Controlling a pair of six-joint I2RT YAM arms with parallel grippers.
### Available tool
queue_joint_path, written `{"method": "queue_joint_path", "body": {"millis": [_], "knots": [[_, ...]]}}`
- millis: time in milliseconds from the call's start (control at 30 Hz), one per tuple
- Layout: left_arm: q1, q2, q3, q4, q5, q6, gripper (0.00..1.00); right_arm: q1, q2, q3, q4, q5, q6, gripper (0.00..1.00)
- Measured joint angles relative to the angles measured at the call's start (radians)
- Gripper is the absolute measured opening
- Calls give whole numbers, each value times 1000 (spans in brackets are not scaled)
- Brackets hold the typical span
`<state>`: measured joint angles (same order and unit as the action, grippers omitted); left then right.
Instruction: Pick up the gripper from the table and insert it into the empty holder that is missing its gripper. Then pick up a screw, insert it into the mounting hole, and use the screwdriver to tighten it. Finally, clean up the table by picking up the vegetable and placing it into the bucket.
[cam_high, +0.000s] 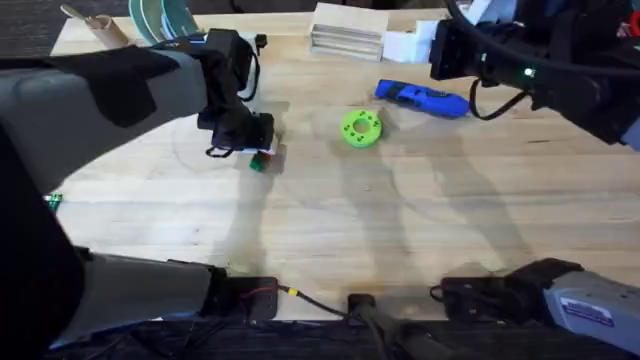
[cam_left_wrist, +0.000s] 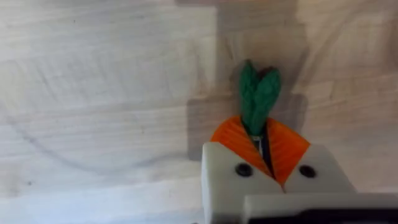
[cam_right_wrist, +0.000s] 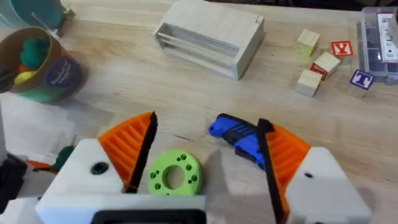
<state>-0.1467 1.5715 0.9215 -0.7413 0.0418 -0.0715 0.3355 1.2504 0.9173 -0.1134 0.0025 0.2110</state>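
- Dark green and leafy, the vegetable is pinched between the left gripper's orange pads, which are nearly closed on its base; the leaf tips stick out past the fingertips, over bare wooden table.
- In the overhead view the left gripper is low over the left half of the table, with a bit of green and red showing under it, well apart from the lime-green disc.
- Judged by its look, the toy is very light and soft, perhaps felt or foam; it should squash rather than break, but a narrow stem could twist or slip out, so holding it low on the stem, as now, seems soundest.
- The bucket stands at the far left of the table, already holding coloured toy pieces; its open top makes an easy drop target.
- The right gripper is spread wide and empty above the disc and the blue screwdriver.
- The screwdriver looks rigid, smooth and heavier; mid-body is the best place to take it.
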Motion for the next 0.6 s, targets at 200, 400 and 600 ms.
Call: {"method": "queue_joint_path", "body": {"millis": [200,400,600], "knots": [[0,-80,108,-100,-26,0,13,0,0,0,1,0,2,991],[51,-190,221,-14,-112,-14,11,0,0,0,1,0,2,992],[172,-173,221,99,-129,-96,10,0,0,0,1,0,2,992]]}}
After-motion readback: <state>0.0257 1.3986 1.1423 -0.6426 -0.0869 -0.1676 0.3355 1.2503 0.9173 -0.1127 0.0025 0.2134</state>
